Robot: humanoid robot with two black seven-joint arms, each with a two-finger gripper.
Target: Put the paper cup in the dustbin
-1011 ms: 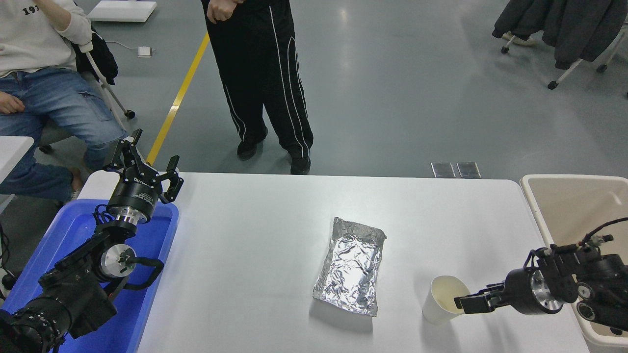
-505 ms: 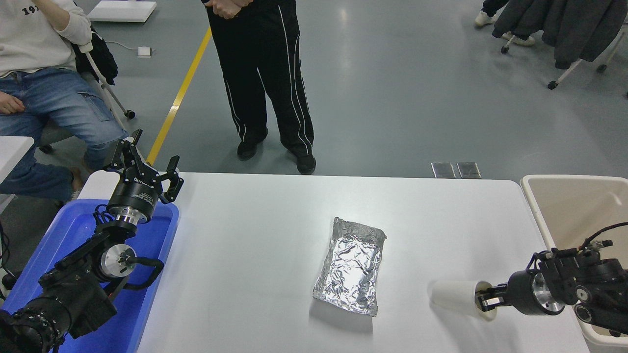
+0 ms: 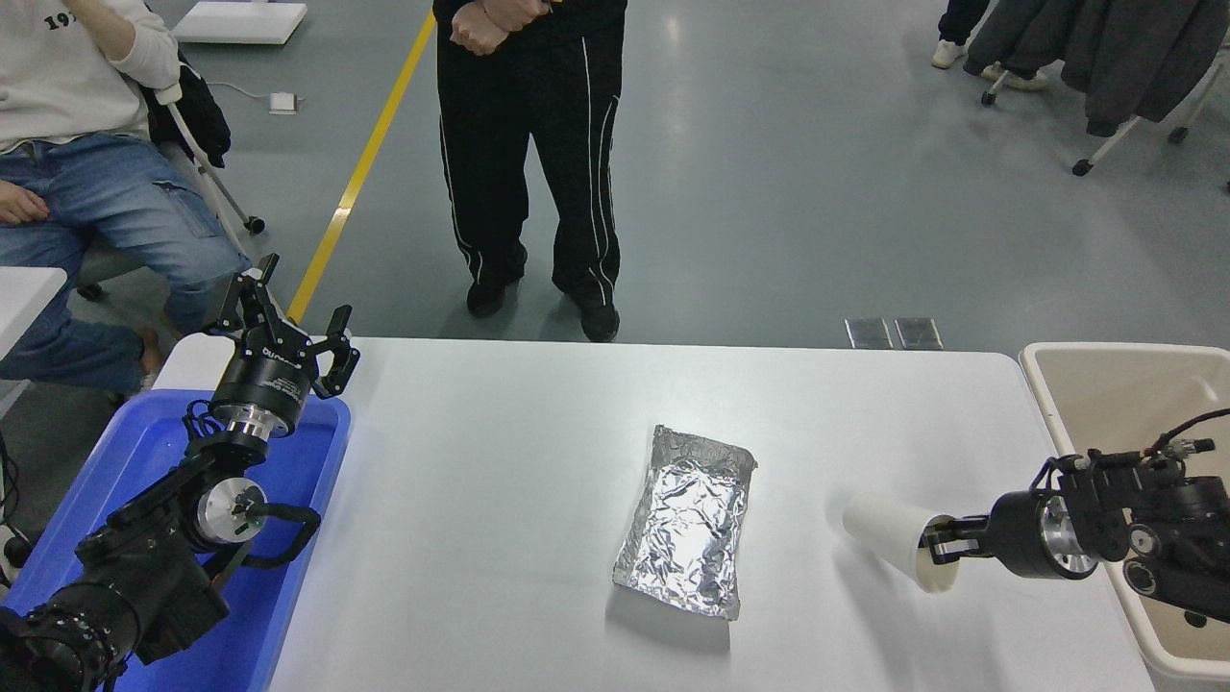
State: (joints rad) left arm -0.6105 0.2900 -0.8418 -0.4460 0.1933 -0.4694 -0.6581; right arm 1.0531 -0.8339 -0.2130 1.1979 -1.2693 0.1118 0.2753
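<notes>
Two black arms, one smooth white counter with rounded corners. Left to right:

Blue bin: glossy bright plastic, rectangular, at the counter's left edge. The parked left arm lies over it; the left tool points away from the camera, fingers spread apart, holding nothing.

Foil packet: crinkled silver, roughly oblong, lying flat near the counter's middle, long axis running near to far with a slight lean.

Paper cup: plain white, matte, tapered. It is held tilted, well right of the foil, long axis running left to right; closed base to the left and slightly up, open mouth to the right and slightly down. Its shadow falls on the counter beneath.

Right tool: clamped on the cup's rim at the mouth, one finger inside, the arm reaching in from the right edge.

Dustbin: beige plastic, rectangular, thick pale rim, rounded corners, at the counter's right edge behind the right arm.

Beyond the far side: one person standing in dark striped trousers, another seated at far left in jeans.
</notes>
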